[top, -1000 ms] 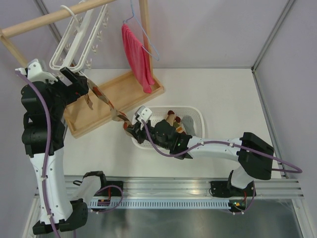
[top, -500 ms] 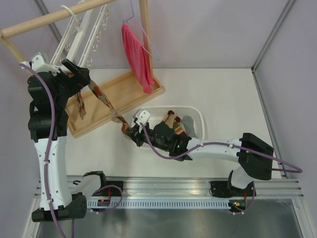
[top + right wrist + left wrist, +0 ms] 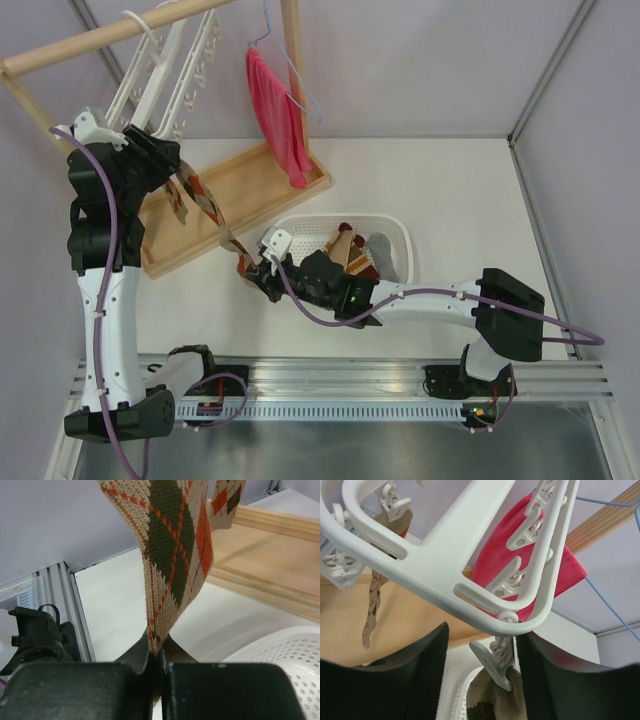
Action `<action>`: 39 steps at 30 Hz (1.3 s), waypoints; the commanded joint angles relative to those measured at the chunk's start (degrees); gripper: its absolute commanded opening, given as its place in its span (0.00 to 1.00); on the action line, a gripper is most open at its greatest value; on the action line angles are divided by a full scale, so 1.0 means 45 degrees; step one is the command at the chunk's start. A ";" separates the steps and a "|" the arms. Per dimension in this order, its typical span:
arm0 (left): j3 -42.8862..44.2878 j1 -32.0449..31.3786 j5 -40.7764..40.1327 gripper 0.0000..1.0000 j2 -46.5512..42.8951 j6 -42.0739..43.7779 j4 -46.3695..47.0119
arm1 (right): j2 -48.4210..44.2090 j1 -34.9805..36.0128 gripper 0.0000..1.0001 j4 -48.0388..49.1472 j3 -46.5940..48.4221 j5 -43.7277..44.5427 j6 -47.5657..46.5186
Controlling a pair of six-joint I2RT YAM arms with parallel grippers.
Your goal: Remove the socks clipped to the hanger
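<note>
Top view: white hanger point(image 3: 152, 82) hangs from the wooden rail point(image 3: 110, 38) at 10 o'clock of the table.

Left gripper point(image 3: 483, 647) is raised under the hanger frame. Jaws are apart, straddling 1 clip point(image 3: 492, 664); neither finger touches it as far as visible, nothing gripped. That clip holds a brown-olive sock edge point(image 3: 495, 702).

Right gripper point(image 3: 156, 664) sits just off the basket point(image 3: 398, 232) at its 9 o'clock. Jaws are fully closed, pinching the low end of 1 argyle sock point(image 3: 175, 545). The sock runs taut from the gripper toward 10 o'clock, up to the hanger, over the wooden tray point(image 3: 255, 180). Its top end is behind the left arm, so I cannot tell if it is clipped.

A 2nd argyle sock point(image 3: 372, 611) dangles from a clip at 9 o'clock in the left wrist view.

Loose socks point(image 3: 350, 250) lie inside the basket.

Red cloth point(image 3: 277, 115) hangs on a blue wire hanger point(image 3: 290, 70) at 12 o'clock, apart from the white hanger.
</note>
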 commanded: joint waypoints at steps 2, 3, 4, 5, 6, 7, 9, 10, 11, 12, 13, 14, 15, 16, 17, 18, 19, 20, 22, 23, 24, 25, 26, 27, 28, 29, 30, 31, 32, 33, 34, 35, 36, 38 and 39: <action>-0.0017 -0.0010 0.0201 0.49 0.0014 -0.0493 0.0818 | 0.0244 0.0213 0.01 -0.0069 0.0629 0.0107 -0.0311; -0.0017 -0.0010 0.0181 0.45 0.0014 -0.0493 0.0818 | 0.0264 0.0213 0.01 -0.0089 0.0668 0.0146 -0.0330; -0.0036 -0.0010 0.0162 0.40 -0.0005 -0.0493 0.0838 | 0.0302 0.0232 0.01 -0.0089 0.0688 0.0147 -0.0350; -0.0017 -0.0010 0.0142 0.30 0.0014 -0.0435 0.0838 | 0.0322 0.0271 0.01 -0.0109 0.0707 0.0147 -0.0370; -0.0036 -0.0010 0.0142 0.26 0.0014 -0.0415 0.0819 | 0.0342 0.0272 0.01 -0.0128 0.0727 0.0185 -0.0389; -0.0036 0.0010 0.0142 0.21 0.0014 -0.0396 0.0818 | 0.0342 0.0291 0.01 -0.0148 0.0727 0.0224 -0.0428; -0.0036 -0.0010 0.0123 0.03 0.0014 -0.0376 0.0818 | 0.0342 0.0272 0.01 -0.0187 0.0727 0.0264 -0.0447; -0.0055 -0.0010 0.0084 0.02 0.0034 -0.0376 0.0838 | 0.0342 0.0291 0.01 -0.0187 0.0727 0.0283 -0.0467; -0.0094 0.0010 0.0084 0.02 0.0014 -0.0357 0.0857 | 0.0342 0.0291 0.01 -0.0187 0.0727 0.0283 -0.0467; -0.0114 -0.0010 0.0084 0.02 0.0034 -0.0337 0.0838 | 0.0323 0.0291 0.01 -0.0187 0.0727 0.0283 -0.0448; -0.0153 0.0010 0.0064 0.02 0.0014 -0.0337 0.0838 | 0.0342 0.0311 0.01 -0.0187 0.0727 0.0322 -0.0467; -0.0192 0.0010 0.0064 0.02 0.0014 -0.0298 0.0857 | 0.0323 0.0311 0.01 -0.0206 0.0746 0.0303 -0.0467; -0.0212 0.0010 0.0064 0.02 0.0014 -0.0298 0.0838 | 0.0342 0.0311 0.01 -0.0207 0.0727 0.0322 -0.0487; -0.0251 -0.0029 0.0083 0.02 0.0014 -0.0279 0.0838 | 0.0342 0.0311 0.01 -0.0207 0.0727 0.0303 -0.0487; -0.0270 -0.0010 0.0122 0.07 -0.0005 -0.0201 0.0857 | 0.0361 0.0311 0.01 -0.0226 0.0727 0.0361 -0.0468; -0.0309 -0.0010 0.0181 0.17 -0.0025 -0.0181 0.0838 | 0.0361 0.0311 0.01 -0.0226 0.0727 0.0381 -0.0467; -0.0329 -0.0010 0.0239 0.28 -0.0044 -0.0123 0.0857 | 0.0342 0.0311 0.01 -0.0265 0.0746 0.0381 -0.0467; -0.0348 -0.0010 0.0278 0.63 -0.0122 -0.0103 0.0838 | 0.0381 0.0311 0.01 -0.0246 0.0747 0.0439 -0.0487; -0.0407 -0.0010 0.0318 0.85 -0.0239 -0.0083 0.0799 | 0.0381 0.0311 0.01 -0.0284 0.0747 0.0498 -0.0468; -0.0426 -0.0010 0.0279 1.00 -0.0433 -0.0083 0.0722 | 0.0381 0.0291 0.01 -0.0304 0.0766 0.0556 -0.0487; -0.0427 -0.0010 0.0182 1.00 -0.0532 -0.0083 0.0643 | 0.0362 0.0330 0.01 -0.0324 0.0766 0.0731 -0.0506; -0.0446 -0.0010 0.0104 1.00 -0.0629 -0.0064 0.0546 | 0.0323 0.0369 0.01 -0.0382 0.0786 0.0926 -0.0564; -0.0446 -0.0010 0.0045 1.00 -0.0746 -0.0025 0.0487 | 0.0322 0.0543 0.01 -0.0440 0.0805 0.1179 -0.0932; -0.0466 -0.0010 -0.0110 1.00 -0.0902 0.0014 0.0351 | 0.0322 0.0700 0.01 -0.0518 0.0863 0.1917 -0.1207; -0.0485 -0.0010 -0.0131 1.00 -0.0962 0.0131 0.0272 | 0.0380 0.0837 0.01 -0.0732 0.0922 0.2311 -0.1442; -0.0408 -0.0010 -0.0131 1.00 -0.1001 0.0151 0.0213 | 0.0439 0.1109 0.01 -0.0889 0.1154 0.2779 -0.1908; -0.0368 -0.0010 -0.0073 1.00 -0.1040 0.0171 0.0078 | 0.0614 0.1208 0.01 -0.1045 0.1292 0.3363 -0.2029; -0.0291 -0.0010 -0.0015 1.00 -0.1060 0.0190 -0.0001 | 0.0693 0.1364 0.01 -0.1298 0.1429 0.3582 -0.2107; -0.0251 -0.0029 0.0025 1.00 -0.1079 0.0210 -0.0021 | 0.0771 0.1423 0.01 -0.1339 0.1585 0.3719 -0.2166; -0.0212 -0.0010 0.0083 1.00 -0.1118 0.0210 -0.0060 | 0.0849 0.1443 0.01 -0.1339 0.1606 0.3818 -0.2225; -0.0212 -0.0010 0.0084 1.00 -0.1215 0.0210 -0.0119 | 0.0869 0.1502 0.01 -0.1243 0.1625 0.4089 -0.2264; -0.0173 -0.0010 0.0064 1.00 -0.1294 0.0210 -0.0100 | 0.0850 0.1638 0.01 -0.1184 0.1606 0.4208 -0.2303; -0.0134 -0.0010 0.0025 1.00 -0.1352 0.0229 -0.0100 | 0.0869 0.1697 0.01 -0.1125 0.1587 0.4422 -0.2477; -0.0056 -0.0029 0.0005 1.00 -0.1489 0.0268 -0.0138 | 0.0850 0.2027 0.01 -0.0911 0.1567 0.5335 -0.2809; -0.0017 -0.0010 0.0044 1.00 -0.1528 0.0249 -0.0197 | 0.0908 0.2184 0.01 -0.0813 0.1567 0.5806 -0.3411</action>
